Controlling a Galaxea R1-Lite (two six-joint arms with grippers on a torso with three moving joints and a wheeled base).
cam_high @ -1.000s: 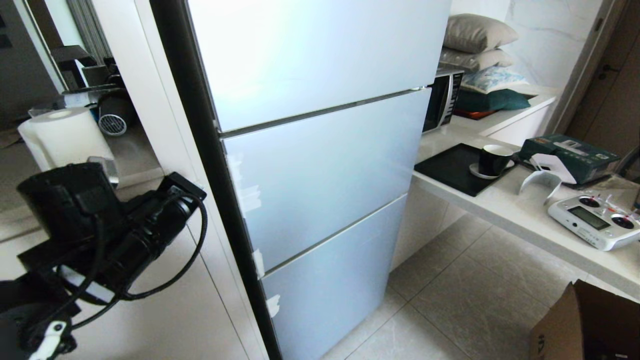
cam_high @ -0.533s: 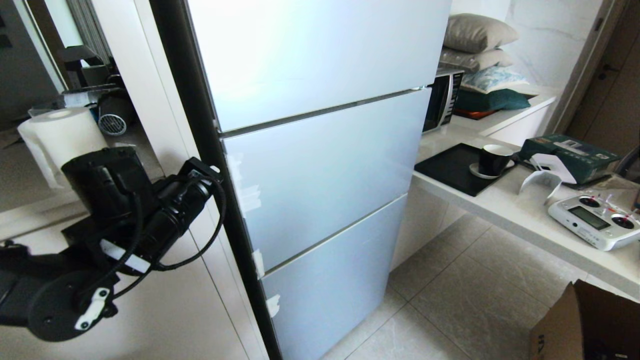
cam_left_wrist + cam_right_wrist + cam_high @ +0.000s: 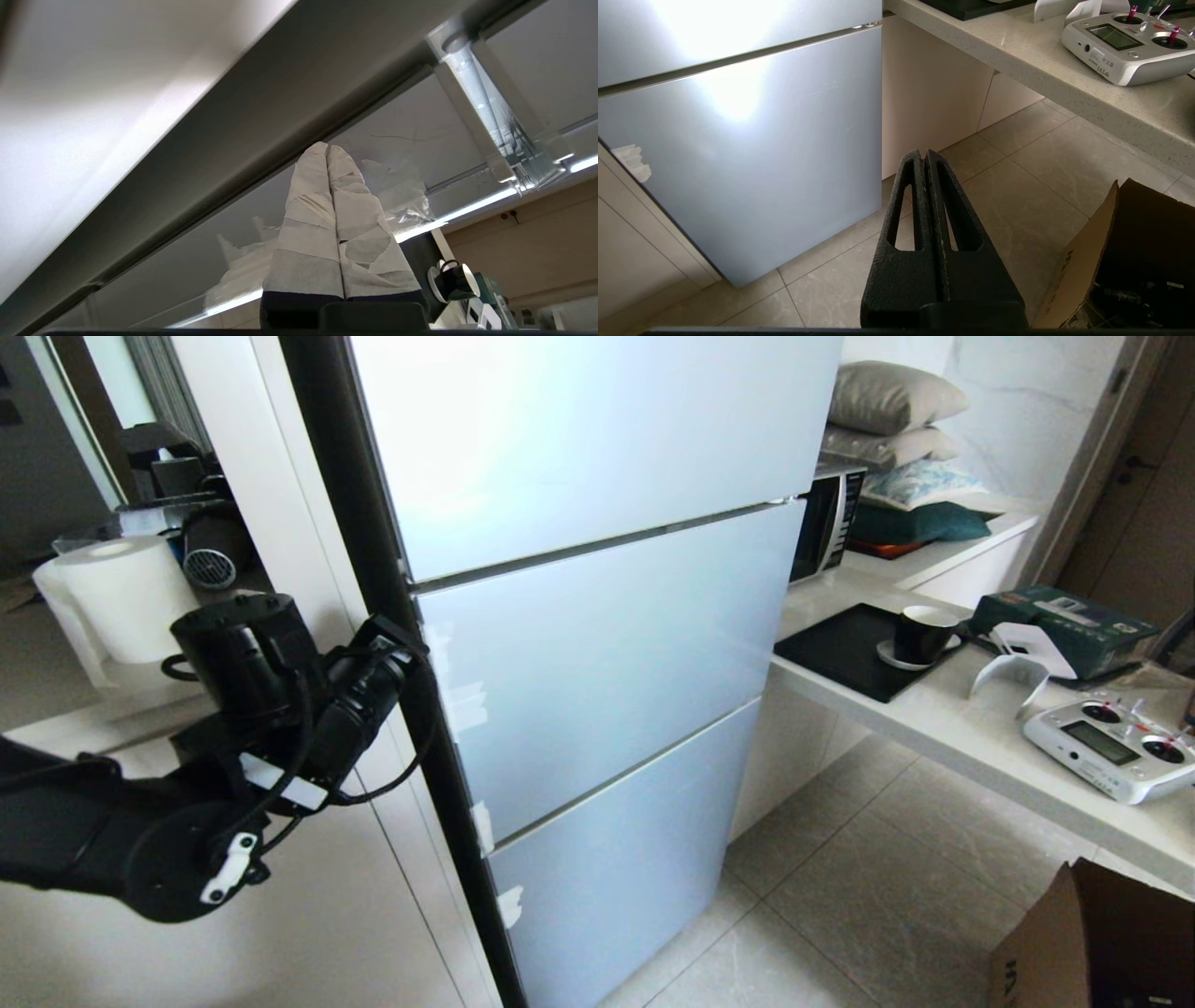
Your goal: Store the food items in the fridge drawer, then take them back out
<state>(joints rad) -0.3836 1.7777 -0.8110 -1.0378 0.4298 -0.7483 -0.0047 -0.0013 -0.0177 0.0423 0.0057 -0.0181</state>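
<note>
The fridge (image 3: 607,653) stands closed, all three pale blue door fronts shut, so the fridge drawer and the food items are hidden. My left arm (image 3: 271,709) reaches up at the left edge of the middle door. In the left wrist view my left gripper (image 3: 327,148) is shut and empty. Its tape-wrapped fingers (image 3: 308,219) point at the seam between the dark fridge side (image 3: 224,144) and the door face, near whitish tape patches (image 3: 402,186). My right gripper (image 3: 924,154) is shut, empty and parked low, pointing at the floor tiles by the bottom door (image 3: 738,163).
A white cabinet (image 3: 308,896) flanks the fridge on the left, with a paper roll (image 3: 121,588) behind my arm. On the right a counter (image 3: 980,737) carries a black tray (image 3: 840,653), a cup (image 3: 920,633), a white controller (image 3: 1111,747) and a microwave (image 3: 826,518). A cardboard box (image 3: 1092,943) stands on the floor.
My left arm has risen and swung right, from low at the picture's left edge up to the fridge's left edge. The fridge and the right arm have stayed still.
</note>
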